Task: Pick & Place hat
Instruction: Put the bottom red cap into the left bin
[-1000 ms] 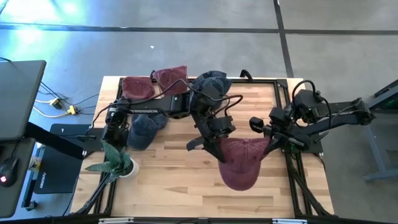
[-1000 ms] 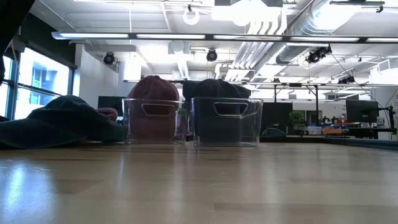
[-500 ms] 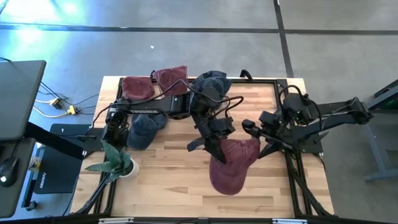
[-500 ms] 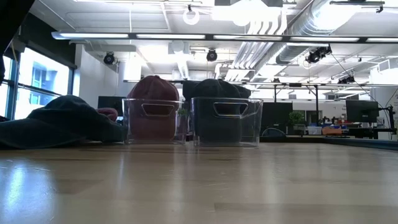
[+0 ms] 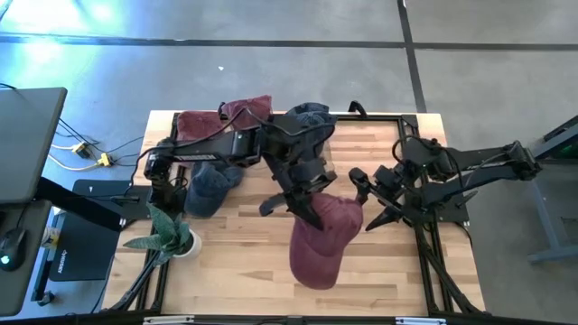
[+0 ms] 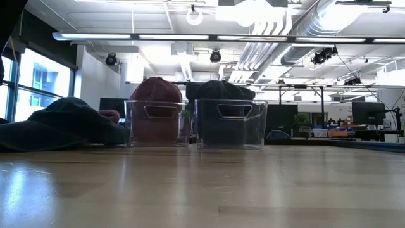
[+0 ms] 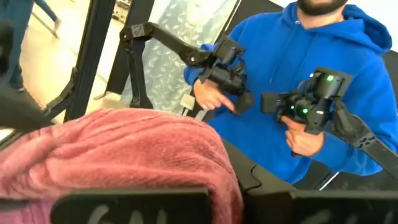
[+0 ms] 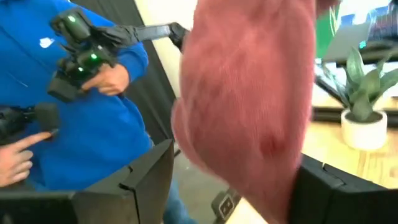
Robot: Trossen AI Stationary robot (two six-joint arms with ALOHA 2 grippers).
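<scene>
The left gripper [image 5: 307, 209] was over the middle of the wooden table [image 5: 244, 253], and its fingers were pinched tight on the top edge of a dark red hat [image 5: 321, 242]. The hat hung down from that grip, up off the table, with its brim toward the front edge. In the left wrist view the red cloth [image 7: 118, 149] filled the space right in front of the gripper's dark fingers.

The right gripper [image 5: 368, 200] was just beside the hat, on its right side. Its two fingers were spread wide — they were not holding anything. In the right wrist view the red hat [image 8: 249, 106] hung close in front, between the two open fingers [image 8: 143, 180] but not pinched by them.

At the back of the table stood two clear bins. One held a red hat [image 6: 155, 95] and the other held a dark hat [image 6: 221, 90]. A blue hat [image 5: 209, 185] lay on the table at the left (near the left arm's base), and a small plant in a white pot [image 5: 172, 236] stood close to it at the left edge.

Both wrist views also showed a person in a blue hoodie [image 7: 348, 81] beyond the table, holding black control handles [image 7: 314, 102] — one in each hand.
</scene>
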